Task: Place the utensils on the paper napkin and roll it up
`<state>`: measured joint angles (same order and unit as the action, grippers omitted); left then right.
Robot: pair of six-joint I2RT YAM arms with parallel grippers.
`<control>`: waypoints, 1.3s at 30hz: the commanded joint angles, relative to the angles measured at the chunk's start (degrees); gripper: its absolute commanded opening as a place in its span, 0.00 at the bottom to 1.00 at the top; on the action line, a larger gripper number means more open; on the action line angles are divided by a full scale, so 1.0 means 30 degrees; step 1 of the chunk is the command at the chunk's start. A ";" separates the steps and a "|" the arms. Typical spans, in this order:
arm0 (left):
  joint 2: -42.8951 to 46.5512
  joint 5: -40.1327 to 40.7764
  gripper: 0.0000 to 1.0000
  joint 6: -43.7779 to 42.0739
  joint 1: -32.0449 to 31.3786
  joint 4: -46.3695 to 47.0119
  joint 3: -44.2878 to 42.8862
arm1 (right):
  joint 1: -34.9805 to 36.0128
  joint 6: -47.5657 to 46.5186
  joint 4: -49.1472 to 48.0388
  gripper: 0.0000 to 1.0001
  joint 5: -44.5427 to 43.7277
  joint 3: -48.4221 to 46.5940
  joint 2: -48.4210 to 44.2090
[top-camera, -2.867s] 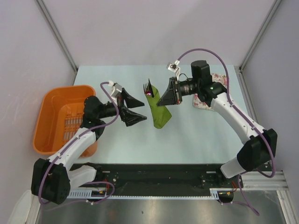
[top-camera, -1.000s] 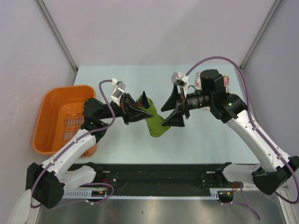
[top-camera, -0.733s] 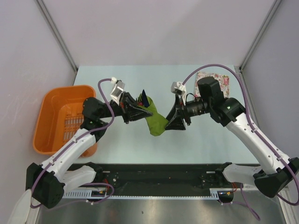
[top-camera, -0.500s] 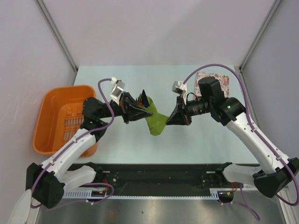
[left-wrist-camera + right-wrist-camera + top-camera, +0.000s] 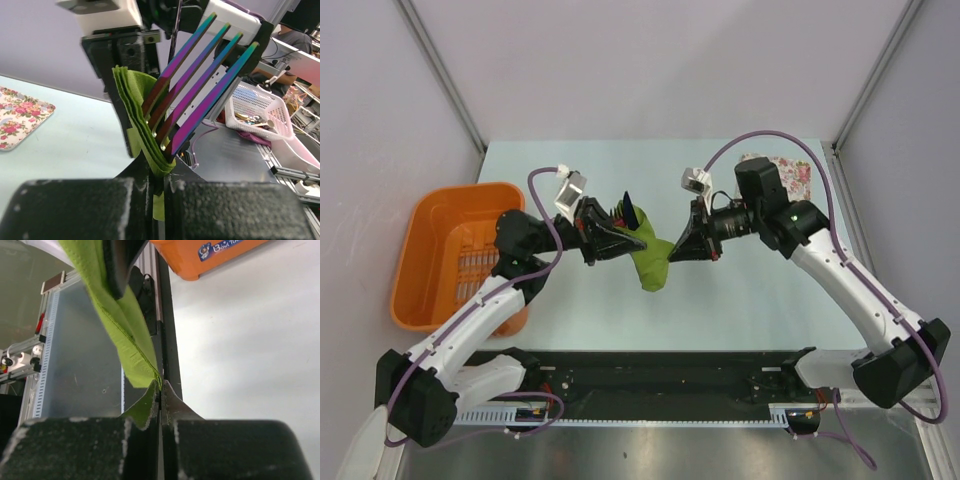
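Matt, soft olive paper napkin [image 5: 654, 264], layered edges; utensils [image 5: 200, 80] of glossy, iridescent blue-purple metal; orange basket [image 5: 425, 225] in smooth shiny plastic; table [image 5: 740, 300] pale and matt.

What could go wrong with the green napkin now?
1. The left gripper and right gripper both pinch the paper napkin. If they pull apart, the thin paper may tear.
2. The utensils stick out of the fold's open end, so tilting might let them slide out onto the table.
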<state>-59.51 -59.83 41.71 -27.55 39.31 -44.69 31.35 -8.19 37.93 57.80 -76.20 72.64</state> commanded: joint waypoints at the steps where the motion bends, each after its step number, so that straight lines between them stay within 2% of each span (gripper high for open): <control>1: 0.0821 -0.0417 0.00 0.0949 -0.0511 0.2072 -0.0134 | 0.0036 0.1200 -0.2562 0.00 0.0596 -0.0438 0.0863; 5: 0.0851 -0.0301 0.00 0.0891 -0.0748 0.1957 0.0101 | 0.0563 0.1937 -0.3971 0.00 0.0684 -0.0613 0.1449; 10: 0.0909 0.1015 0.00 0.0189 -0.0515 0.0697 0.0012 | 0.0448 0.2228 -0.3622 0.00 0.0044 -0.0906 0.1656; 11: 0.0880 0.1483 0.00 0.0129 -0.0398 0.0667 0.0013 | 0.0273 0.2404 -0.3476 0.04 -0.0134 -0.0994 0.1655; 12: 0.0880 0.2445 0.00 -0.0016 -0.0165 -0.0059 -0.0016 | -0.0280 0.2551 -0.3068 0.23 -0.0194 -0.1256 0.1655; 14: 0.0822 0.3504 0.00 -0.0223 0.0158 -0.0562 -0.0133 | -0.1014 0.3076 -0.2598 0.39 -0.0807 -0.1550 0.1568; 18: 0.0412 0.6052 0.00 -0.0457 0.1182 -0.2461 -0.0660 | -0.3033 0.3343 -0.1426 0.41 -0.4048 -0.1873 0.0720; 21: 0.0090 0.7666 0.00 -0.0836 0.1507 -0.3753 -0.1245 | -0.3565 0.3810 -0.1306 0.44 -0.5433 -0.1932 -0.0188; 23: -0.0028 0.8633 0.00 -0.1130 0.1508 -0.4808 -0.1685 | -0.3275 0.4046 -0.1656 0.52 -0.6080 -0.1991 -0.0627; 25: -0.0144 0.9277 0.00 -0.1364 0.1508 -0.6091 -0.2210 | -0.2401 0.3757 -0.2153 0.54 -0.6783 -0.2079 -0.0776; 28: -0.0350 1.0245 0.00 -0.1337 0.1508 -0.6918 -0.2622 | -0.0876 0.3082 -0.2974 0.50 -0.8600 -0.2342 -0.0806; 31: -0.0438 1.0335 0.00 -0.1015 0.1508 -0.6922 -0.2857 | 0.0853 0.2788 -0.3357 0.52 -0.9624 -0.2664 -0.0163; 35: -0.0526 0.9926 0.00 -0.0722 0.1478 -0.6688 -0.2947 | 0.1735 0.2787 -0.4729 0.54 -0.9775 -0.2314 0.0716; 39: -0.0467 0.9488 0.00 -0.0517 0.1420 -0.6279 -0.2917 | 0.1970 0.2787 -0.5699 0.58 -0.8578 -0.2314 0.1566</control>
<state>-61.45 -31.00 39.03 -23.27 17.04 -50.30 36.71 1.26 26.57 31.44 -82.17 75.16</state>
